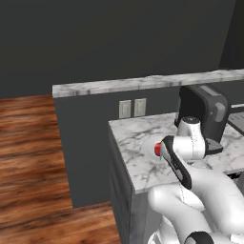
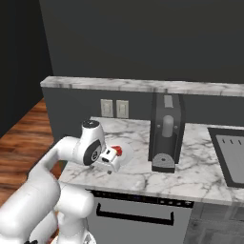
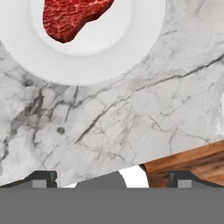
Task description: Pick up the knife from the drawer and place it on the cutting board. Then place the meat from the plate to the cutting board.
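1. Gripper: in the hand view the two dark finger tips stand far apart at the bottom edge, spread fully wide. Nothing lies between them — the gripper holds nothing.
2. Gripper position: it hangs above the marble counter, near the counter's front edge, where a strip of wooden floor shows past the edge.
3. Meat: a red marbled cut lying on the white plate. In the hand view the plate sits at the top left, well clear of the finger tips.
4. Right base view: the meat shows as a small red patch on the plate, just beyond the white hand. The hand is above the counter, beside the plate.
5. Left base view: the meat is a red spot partly hidden by the arm's wrist.
6. Coffee machine: a dark unit standing upright on the counter, to the right of the plate and apart from it.
7. Sink: a dark grey basin at the counter's far right.
8. Wall outlets: two pale plates on the dark backsplash — behind the plate.
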{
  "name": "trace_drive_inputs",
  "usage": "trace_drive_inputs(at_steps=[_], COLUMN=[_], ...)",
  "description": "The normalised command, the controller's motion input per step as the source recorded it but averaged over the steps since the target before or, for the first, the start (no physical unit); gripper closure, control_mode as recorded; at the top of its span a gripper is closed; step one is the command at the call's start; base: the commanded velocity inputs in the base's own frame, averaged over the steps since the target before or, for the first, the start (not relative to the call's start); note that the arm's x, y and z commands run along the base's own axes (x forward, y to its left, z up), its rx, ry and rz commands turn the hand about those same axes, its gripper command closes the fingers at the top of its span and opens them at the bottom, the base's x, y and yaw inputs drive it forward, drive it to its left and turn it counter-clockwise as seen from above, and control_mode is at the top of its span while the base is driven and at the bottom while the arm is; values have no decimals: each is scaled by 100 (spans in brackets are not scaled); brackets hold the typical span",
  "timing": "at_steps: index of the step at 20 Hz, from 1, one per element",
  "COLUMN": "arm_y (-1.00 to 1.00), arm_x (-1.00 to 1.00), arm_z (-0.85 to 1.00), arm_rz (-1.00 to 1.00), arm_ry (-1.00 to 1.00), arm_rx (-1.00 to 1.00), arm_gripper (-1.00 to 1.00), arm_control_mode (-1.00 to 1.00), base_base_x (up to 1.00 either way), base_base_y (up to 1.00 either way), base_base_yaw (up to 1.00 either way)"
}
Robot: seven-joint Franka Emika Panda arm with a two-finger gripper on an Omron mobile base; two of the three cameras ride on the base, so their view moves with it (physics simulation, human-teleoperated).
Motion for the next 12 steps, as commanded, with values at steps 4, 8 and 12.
trace_drive_inputs(at_steps=[4, 8, 12], arm_y=[0, 0, -9], arm_x=[59, 52, 46], arm_z=[0, 0, 0], arm_rz=[-1, 0, -3], arm_ry=[0, 0, 0], arm_rx=[8, 6, 0], arm_gripper=[-100, -100, -100], arm_control_mode=[-100, -100, -100], base_base_x=[0, 0, 0], base_base_y=[0, 0, 0], base_base_yaw=[0, 0, 0])
